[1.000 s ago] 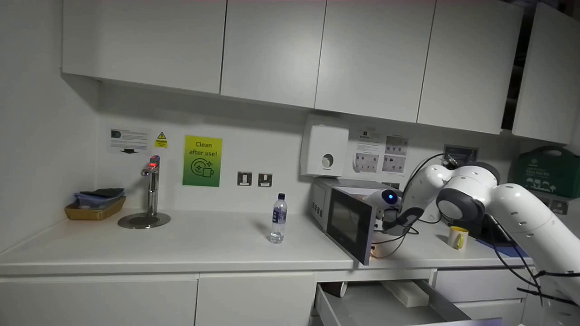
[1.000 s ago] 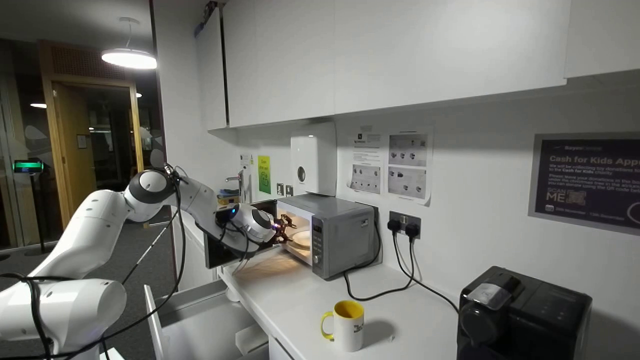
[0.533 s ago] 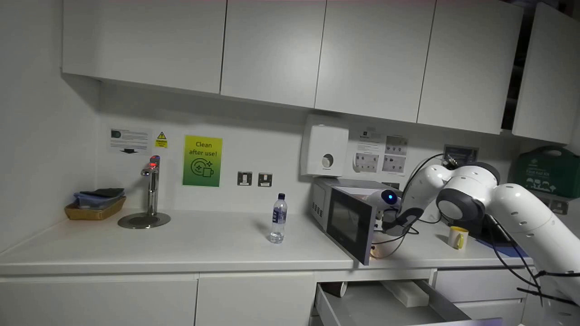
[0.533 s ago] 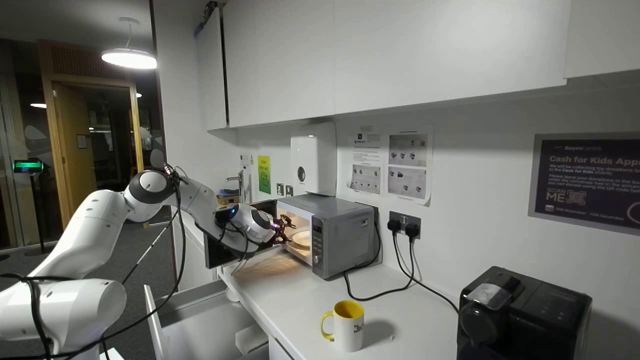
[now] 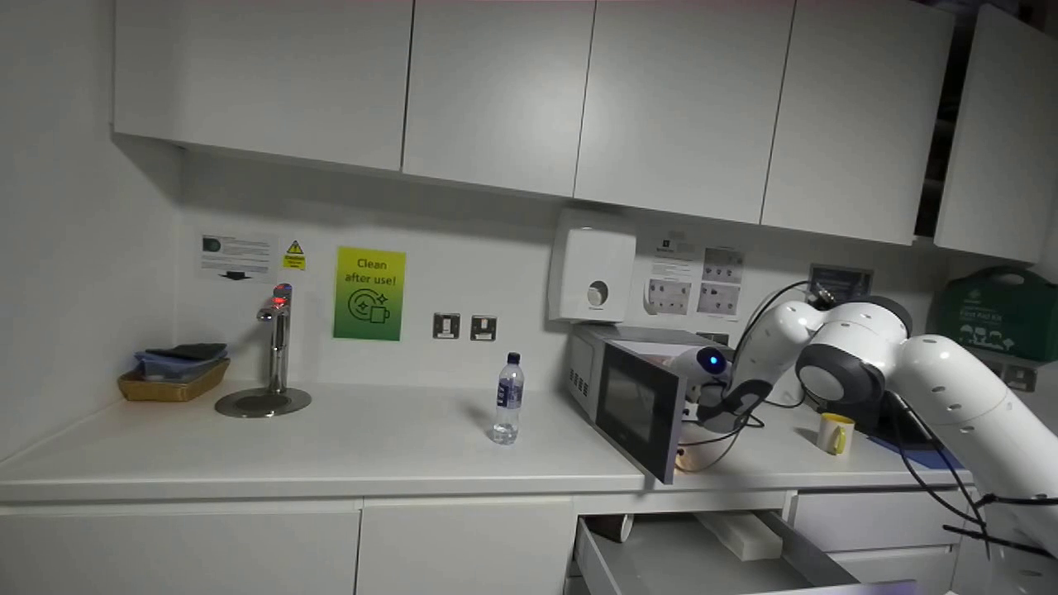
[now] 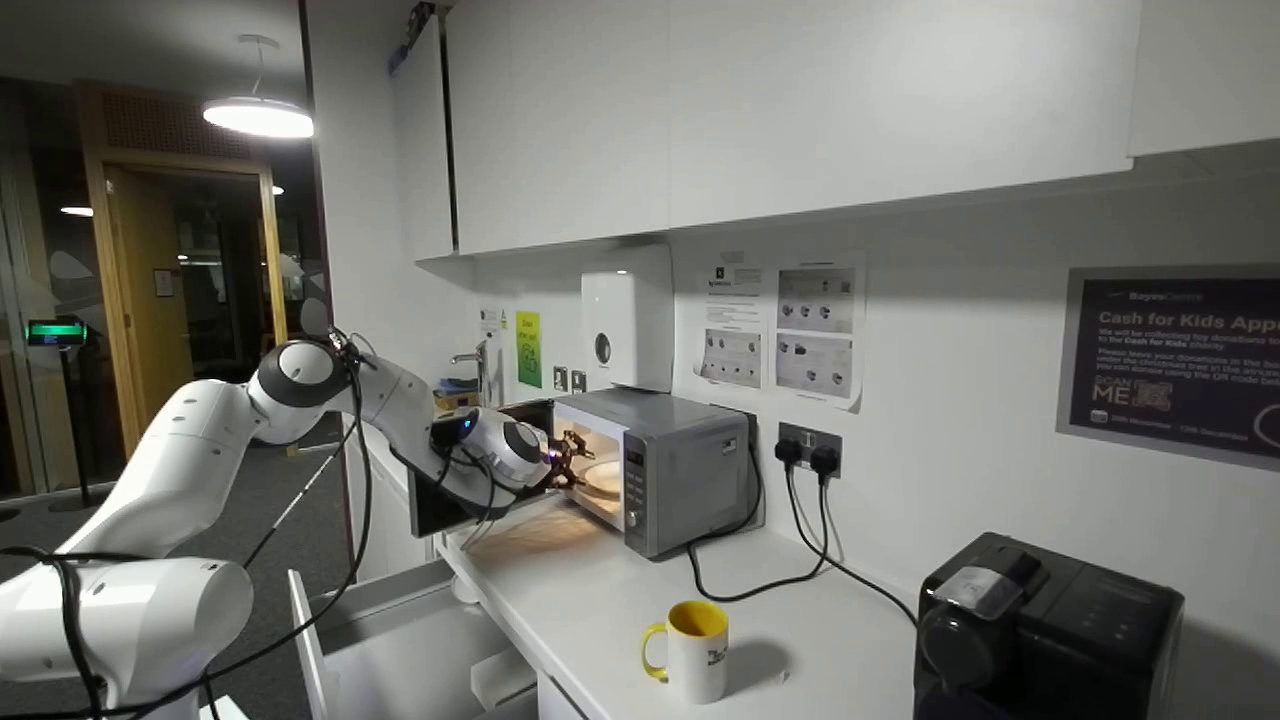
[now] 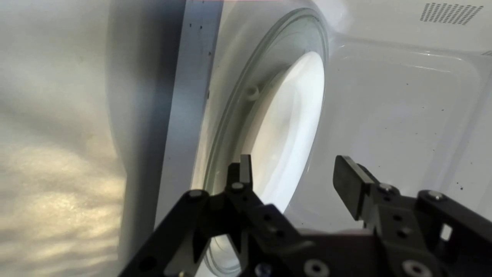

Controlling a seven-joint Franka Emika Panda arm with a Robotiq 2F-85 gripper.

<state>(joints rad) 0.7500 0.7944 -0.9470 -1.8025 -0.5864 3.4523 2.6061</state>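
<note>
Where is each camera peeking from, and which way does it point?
An exterior view: stands back from the counter, facing the cupboards; the robot's arm shows at the picture's right.
An exterior view: sits near a black machine, looking along that counter towards a wooden door; the arm shows at the left.
Wrist view: sits on the wrist, looking into the microwave at a white plate; only the open gripper shows.
Both exterior views share the arm, the microwave and a mug.
</note>
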